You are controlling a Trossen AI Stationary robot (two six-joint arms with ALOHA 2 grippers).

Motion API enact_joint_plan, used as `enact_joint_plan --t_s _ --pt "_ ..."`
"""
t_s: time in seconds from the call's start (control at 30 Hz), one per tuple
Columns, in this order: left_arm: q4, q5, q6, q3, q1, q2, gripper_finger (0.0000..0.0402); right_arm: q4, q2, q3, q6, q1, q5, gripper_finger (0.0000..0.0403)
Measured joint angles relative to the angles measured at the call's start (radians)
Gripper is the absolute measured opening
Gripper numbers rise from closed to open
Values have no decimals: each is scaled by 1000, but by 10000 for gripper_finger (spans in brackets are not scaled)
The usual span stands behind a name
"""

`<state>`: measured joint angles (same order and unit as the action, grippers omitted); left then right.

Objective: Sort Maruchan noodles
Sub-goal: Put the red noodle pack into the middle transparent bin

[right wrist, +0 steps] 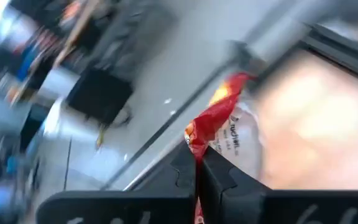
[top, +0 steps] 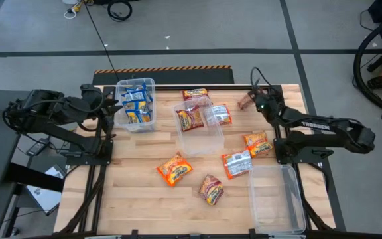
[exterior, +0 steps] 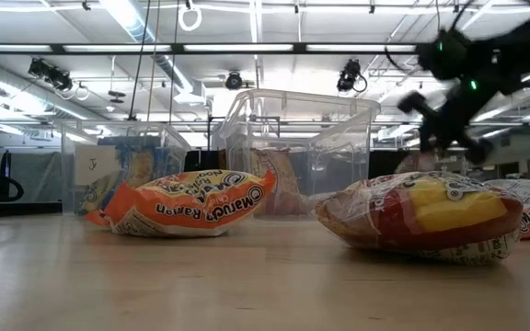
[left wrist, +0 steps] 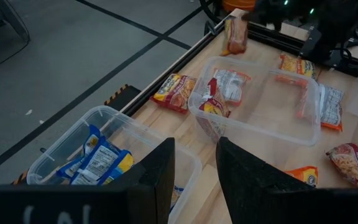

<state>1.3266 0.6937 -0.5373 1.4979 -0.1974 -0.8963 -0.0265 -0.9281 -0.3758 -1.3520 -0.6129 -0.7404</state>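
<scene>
Right gripper was pinched tight on a dark red-and-yellow packet, gripped by its crinkled edge. You had it lifted off the wood at the table's far right corner, by the back edge. Left gripper was spread, holding nothing, and hovered over the blue-packet bin at the far left of the table.

Largest first. You had three clear bins out: the empty bin at the near right edge, the middle bin near the table centre, and the blue-packet bin. The blue-packet bin held several blue-and-yellow packets, stacked; I couldn't count them. The middle bin held one dark red packet leaning against its left wall.

Loose packets on the wood, all flat, crinkly, shiny plastic:
- orange-and-white packet, near the centre front; the low view showed "Maruchan Ramen" lettering on it
- dark red packet with yellow centre, just right of and nearer than the orange one, puffy in the low view
- white-and-orange packet, touching the empty bin's far corner
- orange packet, just beyond that one
- white-fronted packet, beside the middle bin's right wall
- red-yellow packet, beyond the middle bin, near the back edge
</scene>
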Motion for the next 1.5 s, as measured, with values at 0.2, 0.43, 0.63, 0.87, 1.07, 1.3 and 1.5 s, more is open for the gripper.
enact_joint_plan --t_s 0.2,0.43,0.63,0.87,1.07,1.3,1.5 --pt "0 0 0 0 0 0 123 -17 37 -233 536 101 31 4" --pt "0 0 0 0 0 0 123 -176 -61 -491 859 196 195 3" --pt "0 0 0 0 0 0 123 -375 -178 -561 942 205 293 3" --pt "0 0 0 0 0 0 123 -546 -256 -560 884 154 140 4" --pt "0 0 0 0 0 0 123 -383 -340 -495 827 135 125 4" --pt "0 0 0 0 0 0 123 -359 -452 -447 690 208 220 8" --pt "0 0 0 0 0 0 123 -445 -438 -446 522 256 293 48"
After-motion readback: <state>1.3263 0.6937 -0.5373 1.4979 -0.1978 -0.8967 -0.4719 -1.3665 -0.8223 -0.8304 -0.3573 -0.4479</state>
